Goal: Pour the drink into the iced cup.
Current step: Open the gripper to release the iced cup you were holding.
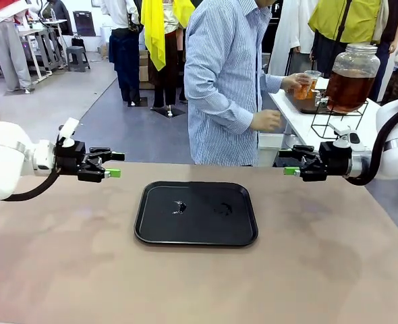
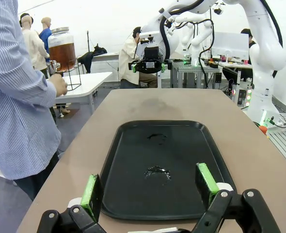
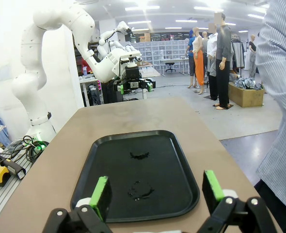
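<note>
You see a black tray (image 1: 196, 212) lying flat near the middle of the brown table (image 1: 64, 263); take it as your landmark. Two small wet smears sit on the tray's floor, one toward its left half and one toward its right, and no cup or vessel stands on it.

The left gripper (image 1: 115, 165) hovers to the left of the tray, off its edge and above the tabletop, fingers pointing across toward the tray. In the left wrist view you find its green pads (image 2: 91, 190) spread wide at either side of the tray's near end, with nothing between them. The right gripper (image 1: 290, 164) hovers to the right of the tray in a mirrored pose, also above the table and clear of the tray's rim. Its jaws stand fully apart as well, and it grasps nothing; the right wrist view shows the gap between its pads (image 3: 100, 192) open over the tray.

The drink (image 1: 304, 88) is well beyond the tray, off your table: a person in a striped shirt (image 1: 222, 81) stands at the far side and holds a clear plastic cup of the amber liquid in one hand (image 1: 295, 82), at a white side table. Just beside that cup stands a large glass dispenser jar (image 1: 351, 77) of the same brown liquid on a black wire stand. The person's other hand (image 1: 266, 120) hangs lower, closed loosely.
</note>
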{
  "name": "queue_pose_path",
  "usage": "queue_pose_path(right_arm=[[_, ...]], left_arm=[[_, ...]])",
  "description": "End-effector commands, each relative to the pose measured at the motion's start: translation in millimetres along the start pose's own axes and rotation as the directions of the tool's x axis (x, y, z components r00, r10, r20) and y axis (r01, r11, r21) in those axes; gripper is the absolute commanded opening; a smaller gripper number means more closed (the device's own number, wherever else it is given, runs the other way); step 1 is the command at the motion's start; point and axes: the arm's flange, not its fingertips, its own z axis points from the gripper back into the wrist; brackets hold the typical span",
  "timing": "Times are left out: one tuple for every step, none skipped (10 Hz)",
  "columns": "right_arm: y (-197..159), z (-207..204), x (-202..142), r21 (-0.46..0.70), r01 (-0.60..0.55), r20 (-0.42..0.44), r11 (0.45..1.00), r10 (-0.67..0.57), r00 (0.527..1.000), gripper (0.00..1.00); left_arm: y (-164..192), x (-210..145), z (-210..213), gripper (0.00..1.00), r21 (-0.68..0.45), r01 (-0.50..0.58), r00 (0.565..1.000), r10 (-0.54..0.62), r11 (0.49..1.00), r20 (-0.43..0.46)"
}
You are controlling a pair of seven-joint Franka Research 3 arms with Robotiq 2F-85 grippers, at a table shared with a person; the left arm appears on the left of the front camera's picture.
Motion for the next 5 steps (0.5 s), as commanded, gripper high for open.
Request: queue_pose_path(right_arm=[[-1.8, -1.5, 3.3, 0.002, -0.003, -0.001, 1.000, 0.003, 1.000, 1.00], [-1.8, -1.5, 3.3, 0.002, -0.003, -0.001, 1.000, 0.003, 1.000, 1.00], [-1.8, -1.5, 3.3, 0.002, -0.003, -0.001, 1.000, 0.003, 1.000, 1.00], [-1.8, -1.5, 3.3, 0.002, -0.003, -0.001, 1.000, 0.003, 1.000, 1.00], [-1.8, -1.5, 3.3, 0.002, -0.003, -0.001, 1.000, 0.003, 1.000, 1.00]], left_arm=[[-0.6, 4.2, -0.2, 1.00, 0.000, 0.002, 1.000, -0.002, 1.000, 0.002], [-0.6, 4.2, -0.2, 1.00, 0.000, 0.002, 1.000, -0.002, 1.000, 0.002], [-0.6, 4.2, -0.2, 1.00, 0.000, 0.002, 1.000, -0.002, 1.000, 0.002], [-0.6, 4.2, -0.2, 1.00, 0.000, 0.002, 1.000, -0.002, 1.000, 0.002], [-0.6, 4.2, -0.2, 1.00, 0.000, 0.002, 1.000, -0.002, 1.000, 0.002]])
